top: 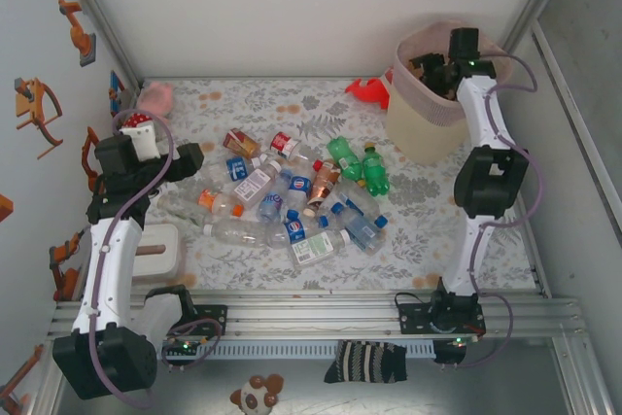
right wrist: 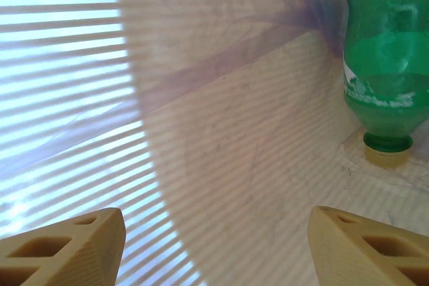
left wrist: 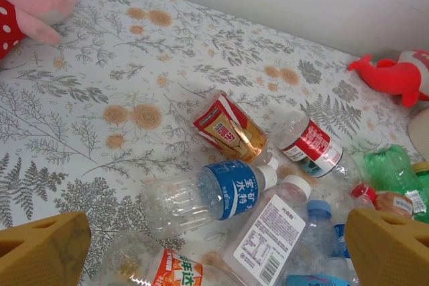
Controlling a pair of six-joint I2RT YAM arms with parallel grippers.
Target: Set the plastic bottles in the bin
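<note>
The right gripper (right wrist: 214, 226) is down inside the bin (top: 418, 133) at the upper right of the overhead view, and its jaws stand apart with nothing between them. In the right wrist view a green bottle (right wrist: 385, 51) sits at the upper right of the frame, cap downward, leaning on the pink bag (right wrist: 221, 98) that lines the bin. It is well apart from both fingers, so I judge it to be lying loose, not held. Reaching this deep makes sense, since a bottle let go here lands inside instead of glancing off the rim.

The left gripper (left wrist: 216, 232) hovers over the left side of the pile of bottles (top: 292, 201) in the middle of the flowered table (top: 243, 94), jaws spread wide and empty. In its wrist view a clear bottle with a blue label (left wrist: 214, 195) lies on its side just below centre, beside a white-labelled one (left wrist: 268, 236) at its lower right. The arm looks posed for a pick, and the wide spread suits a bottle lying crosswise.

Most of the job is yet to do. The pile lies loose and overlapping, with two green ones (top: 374, 172) on its right. The pink plush (top: 155, 96) and red toy (top: 367, 91) near the top are not part of it
</note>
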